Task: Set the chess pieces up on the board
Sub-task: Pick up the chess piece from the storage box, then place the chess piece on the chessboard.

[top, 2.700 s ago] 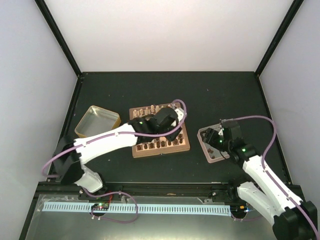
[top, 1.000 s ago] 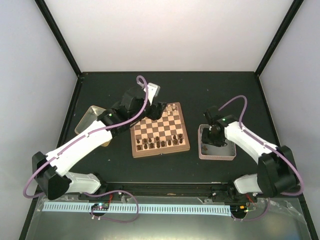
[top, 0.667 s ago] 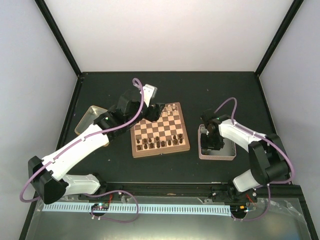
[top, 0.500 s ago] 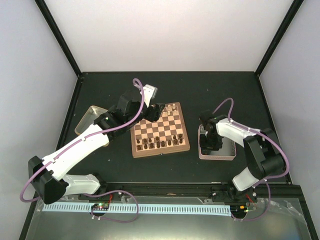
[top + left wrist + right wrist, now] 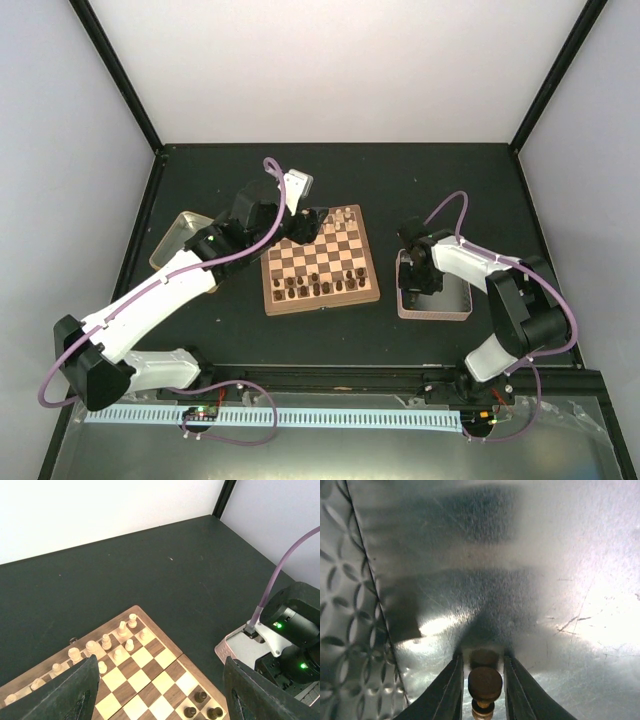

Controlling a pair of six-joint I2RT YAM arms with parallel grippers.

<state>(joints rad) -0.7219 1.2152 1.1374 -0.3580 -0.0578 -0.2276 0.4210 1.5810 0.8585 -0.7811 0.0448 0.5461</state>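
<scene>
Left arm [image 5: 170, 285]: has come off the middle of the square wooden chessboard [image 5: 318, 258] and now hangs over its far-left corner. Left gripper [image 5: 160, 690] is released, fingers spread wider than before, nothing between them. I take its last placement as finished.

Right arm [image 5: 480, 270]: has folded in over the left side of the pink-rimmed square metal tray [image 5: 440, 314], which sits just right of the board. The wrist is low inside it.

Board: pale cream chessmen [image 5: 106, 642] crowd the far two rows. Dark brown chessmen [image 5: 318, 288] stand along the near rows with gaps among them. The centre squares are bare. The dark side looks unfinished to me, though the pieces are too small from above to count.

Right gripper [image 5: 482, 655]: this is the main change. The jaws stood wider a second ago and are now drawn in close on either side of a single dark brown round-headed piece [image 5: 484, 682], which seems to lie on its side on the tray floor. Thin slivers of gap seem to remain beside its head. It is not clenched on the piece yet, only closing.

Meaning: the next dark piece is being picked. Once the grip is sure, it wants a straight lift, then a carry left to an empty near square. A small piece, so it could tip if pinched off-centre.
</scene>
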